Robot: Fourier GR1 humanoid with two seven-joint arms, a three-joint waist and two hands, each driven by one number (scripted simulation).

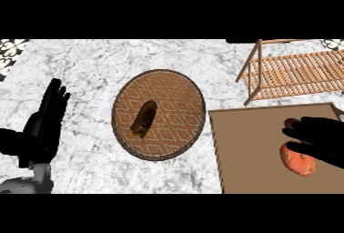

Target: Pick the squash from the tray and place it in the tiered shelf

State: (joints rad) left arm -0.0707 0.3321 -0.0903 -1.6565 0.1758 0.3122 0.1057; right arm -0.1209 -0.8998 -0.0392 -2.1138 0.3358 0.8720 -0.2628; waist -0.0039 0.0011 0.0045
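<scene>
A squash [300, 163], orange-red and mottled, lies on the flat brown tray [249, 150] that fills the lower right part of the marble counter [87, 68]. It sits toward the tray's right side, well apart from the tray's left edge. The robot's right hand [326, 139] comes in from the right edge of the head view and covers the squash's upper part. Its dark fingers [293, 132] are stretched nearly straight across the squash, so that a small reddish end shows above them and the broad rounded body shows below them. The squash appears to lie on the tray's surface, though the hand hides where the two meet. Beyond the tray's far edge, at the upper right, stands the tiered shelf [295, 73], a light wooden frame with a slatted deck, near the tray's far right corner but not touching it. To the left of the tray, near the middle of the counter, rests a round plate [178, 104] with a brown lattice pattern and a dark rim, just beside the tray's left edge. On the plate, a little left of its middle, lies a dark brown elongated item [144, 119], tilted so that its upper end leans right; what it is cannot be told. The left hand [47, 120] shows at the left edge, resting open with its fingers straight, close together and pointing up, well apart from the plate, with the grey forearm [33, 182] below it.
</scene>
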